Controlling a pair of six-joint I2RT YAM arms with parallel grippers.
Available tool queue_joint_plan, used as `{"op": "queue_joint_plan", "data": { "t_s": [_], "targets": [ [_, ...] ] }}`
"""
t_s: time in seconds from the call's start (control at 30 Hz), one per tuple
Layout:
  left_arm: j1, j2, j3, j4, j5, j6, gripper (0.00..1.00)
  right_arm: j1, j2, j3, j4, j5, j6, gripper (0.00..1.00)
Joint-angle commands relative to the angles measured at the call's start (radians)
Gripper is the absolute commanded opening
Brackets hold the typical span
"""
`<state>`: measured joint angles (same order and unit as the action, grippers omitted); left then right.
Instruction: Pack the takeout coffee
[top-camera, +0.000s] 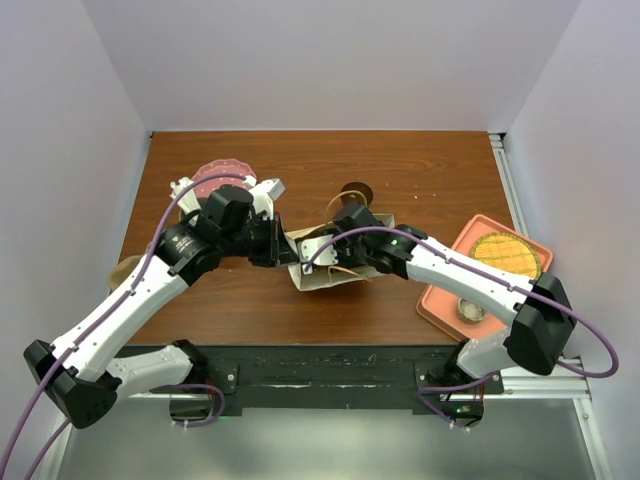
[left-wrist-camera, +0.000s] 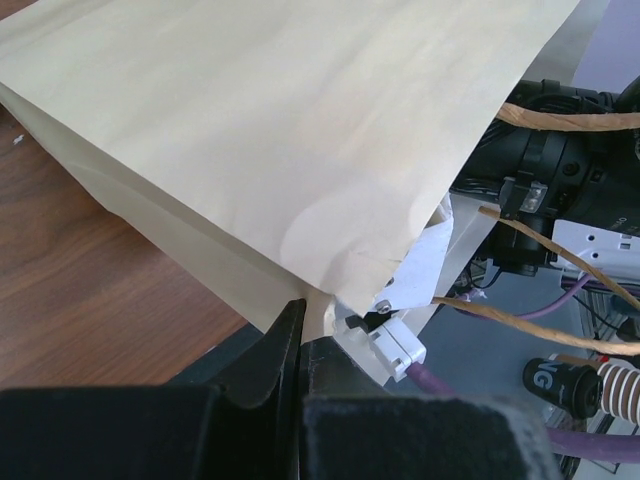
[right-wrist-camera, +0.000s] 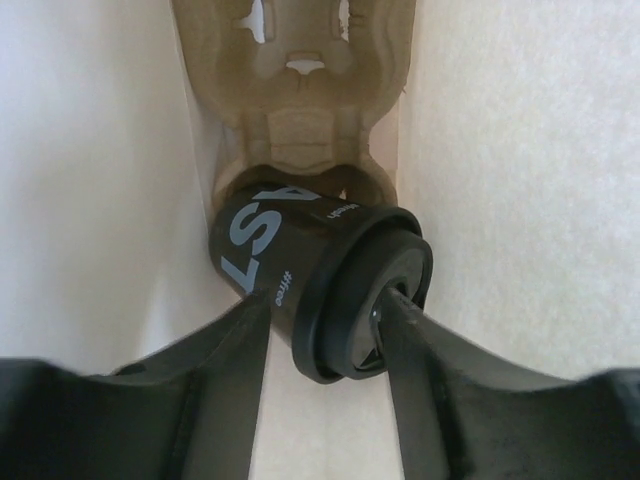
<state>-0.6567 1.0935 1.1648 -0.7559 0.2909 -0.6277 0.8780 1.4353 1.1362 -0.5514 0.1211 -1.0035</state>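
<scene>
Paper bag (left-wrist-camera: 280, 130) stands upright; left gripper (left-wrist-camera: 300, 335) pinches its mouth edge, apparently to steady it open. Right gripper (right-wrist-camera: 325, 320) inside bag, closing on takeout coffee (right-wrist-camera: 285, 255). Cup tilted, base nosing into pulp carrier (right-wrist-camera: 295, 120) well. Seating likely next.

Wooden table (top-camera: 400, 180): paper bag (top-camera: 322, 277) centre, orange tray (top-camera: 463, 242) right, pink plate (top-camera: 213, 174) far-left.

Soft, even light throughout
Overhead view sharp, faint shadows on the table (top-camera: 400, 180); wrist views blur along their bottom edge, paper bag (left-wrist-camera: 300, 130) washed pale, dull sheen on the coffee cup (right-wrist-camera: 280, 262)
</scene>
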Motion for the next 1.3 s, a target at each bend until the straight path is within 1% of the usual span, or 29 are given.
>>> {"op": "queue_joint_plan", "data": {
  "t_s": [0.0, 0.03, 0.07, 0.13, 0.17, 0.33, 0.37, 0.63, 0.77, 0.97, 1.27],
  "targets": [
    [-0.004, -0.027, -0.001, 0.041, 0.039, -0.004, 0.0, 0.004, 0.008, -0.01, 0.039, 0.022, -0.009, 0.38],
    [-0.004, -0.029, 0.001, 0.04, 0.039, -0.006, 0.0, 0.004, 0.007, -0.009, 0.036, 0.019, -0.009, 0.34],
    [-0.003, -0.033, 0.001, 0.04, 0.039, -0.004, 0.0, 0.004, 0.007, -0.007, 0.036, 0.015, -0.01, 0.28],
    [-0.004, -0.035, 0.001, 0.035, 0.036, -0.004, 0.0, 0.003, 0.002, -0.006, 0.031, 0.011, -0.01, 0.22],
    [-0.003, -0.035, 0.001, 0.035, 0.036, -0.004, 0.0, 0.003, -0.001, -0.006, 0.03, 0.011, -0.01, 0.17],
    [-0.003, -0.04, -0.007, 0.03, 0.033, -0.003, 0.0, 0.004, -0.015, 0.003, 0.015, 0.006, -0.009, 0.04],
    [-0.003, -0.043, -0.01, 0.029, 0.033, -0.003, 0.0, 0.004, -0.016, 0.005, 0.011, 0.005, -0.009, 0.0],
    [-0.003, -0.049, -0.025, 0.033, 0.025, -0.003, 0.0, 0.004, -0.042, 0.042, -0.05, -0.02, 0.008, 0.0],
    [-0.003, -0.046, -0.03, 0.029, 0.021, 0.008, 0.0, 0.004, -0.052, 0.043, -0.053, -0.029, 0.029, 0.0],
    [-0.003, -0.05, -0.04, 0.029, 0.017, 0.013, 0.0, 0.004, -0.107, 0.04, -0.035, -0.046, 0.075, 0.0],
    [-0.003, -0.046, -0.043, 0.032, 0.022, 0.019, 0.0, 0.004, -0.13, 0.022, -0.015, -0.047, 0.115, 0.0]
  ]
}}
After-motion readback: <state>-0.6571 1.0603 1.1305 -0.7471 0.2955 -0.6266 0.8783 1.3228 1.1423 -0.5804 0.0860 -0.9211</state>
